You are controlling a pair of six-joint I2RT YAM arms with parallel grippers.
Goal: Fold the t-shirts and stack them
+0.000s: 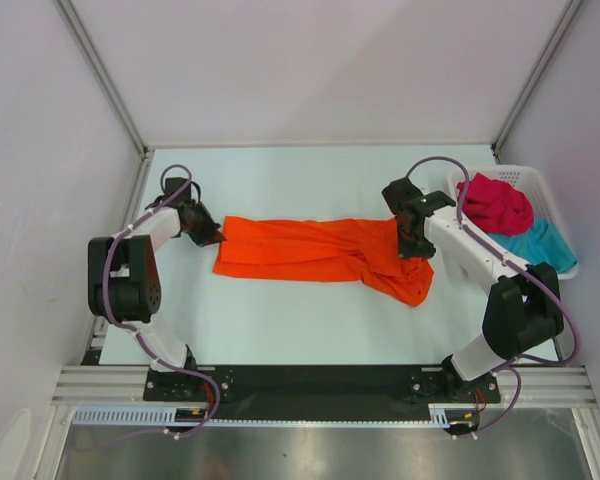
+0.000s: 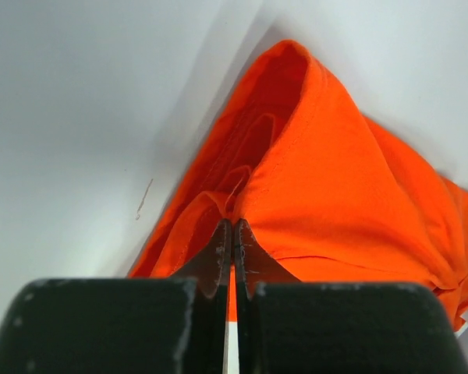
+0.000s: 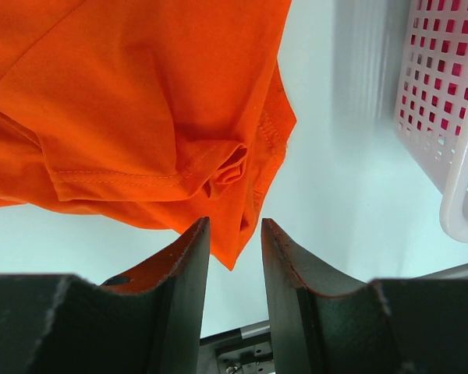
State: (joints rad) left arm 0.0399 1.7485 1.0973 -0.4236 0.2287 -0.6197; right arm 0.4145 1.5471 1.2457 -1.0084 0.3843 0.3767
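Observation:
The orange t-shirt (image 1: 320, 252) lies stretched across the middle of the table, bunched toward its right end. My left gripper (image 1: 210, 236) sits at its left end, shut on a pinch of the orange cloth (image 2: 320, 187); the fingertips (image 2: 222, 234) press together on a fold. My right gripper (image 1: 412, 240) hovers over the shirt's right part, open, with a hanging corner of orange cloth (image 3: 140, 101) just ahead of its gap and nothing clamped. A crimson t-shirt (image 1: 496, 203) and a teal t-shirt (image 1: 538, 243) lie crumpled in the basket.
The white lattice basket (image 1: 558, 212) stands at the table's right edge, close beside my right arm; its wall (image 3: 444, 101) shows in the right wrist view. An aluminium rail (image 1: 320, 385) runs along the near edge. Enclosure walls rise on both sides.

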